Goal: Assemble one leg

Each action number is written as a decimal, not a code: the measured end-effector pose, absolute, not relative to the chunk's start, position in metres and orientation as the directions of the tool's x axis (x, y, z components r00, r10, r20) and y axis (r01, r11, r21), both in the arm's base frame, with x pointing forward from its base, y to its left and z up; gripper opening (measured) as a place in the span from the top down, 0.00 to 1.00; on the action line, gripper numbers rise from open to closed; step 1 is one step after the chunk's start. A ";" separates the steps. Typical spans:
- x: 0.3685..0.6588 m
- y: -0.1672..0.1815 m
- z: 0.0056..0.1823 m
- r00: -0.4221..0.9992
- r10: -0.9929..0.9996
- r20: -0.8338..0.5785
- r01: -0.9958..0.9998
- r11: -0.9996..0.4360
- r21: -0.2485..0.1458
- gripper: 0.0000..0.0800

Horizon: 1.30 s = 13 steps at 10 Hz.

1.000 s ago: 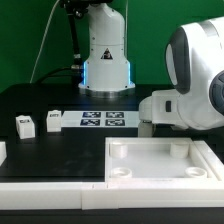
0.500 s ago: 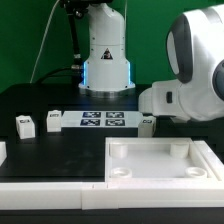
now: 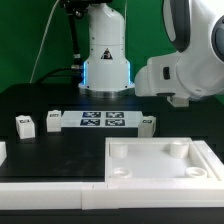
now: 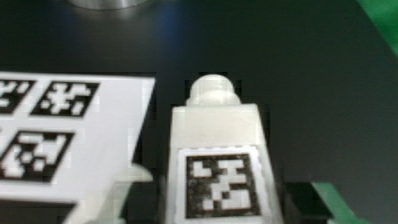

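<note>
**Item: leg [image 4: 217, 150], one of four in view.** A small white block held in the pincer above the black counter [image 3: 40, 100]. It hangs in the air beyond the end of the marker board [image 3: 100, 121] on the exterior view's right, and behind the far rim of the tray [image 3: 160, 170].
- Tag [image 4: 222, 182]: faces up toward the wrist camera.
- Peg [image 4: 210, 88]: a rounded stub on the end that points away from the fingers.
- Long axis: runs straight out from the pincer [image 4: 222, 205], parallel to the marker board's end edge. The grasp therefore closes across the leg's short width.

**Item: pincer.** It is closed on the leg. The blurred fingers [image 4: 111, 205] stand one to each side of the tagged end, and press on the block. Judged closed and holding the leg.

**Item: arm [image 3: 185, 65].** It bulks high at the exterior view's right, above the leg, with the wrist tilted far off straight down. Its housing hides the pincer in that view.

**Item: spare legs [image 3: 24, 124].** Three, apart from the first: two at the exterior view's left of the marker board, and one by its right end.

**Next move (judgement).** Keep hold of the leg, lift it and turn it peg down, taking care not to nudge the marker board.
</note>
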<state>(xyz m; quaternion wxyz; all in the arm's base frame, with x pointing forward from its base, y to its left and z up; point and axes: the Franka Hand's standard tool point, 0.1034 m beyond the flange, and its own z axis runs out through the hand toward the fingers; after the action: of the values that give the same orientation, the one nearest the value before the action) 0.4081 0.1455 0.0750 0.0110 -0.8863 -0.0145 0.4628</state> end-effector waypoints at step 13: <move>0.471 0.135 0.119 0.995 0.017 0.097 0.026 -0.995 -0.092 0.64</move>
<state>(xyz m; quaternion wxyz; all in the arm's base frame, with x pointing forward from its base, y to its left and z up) 0.4709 0.1353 0.1186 0.0467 -0.9977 -0.0108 -0.0483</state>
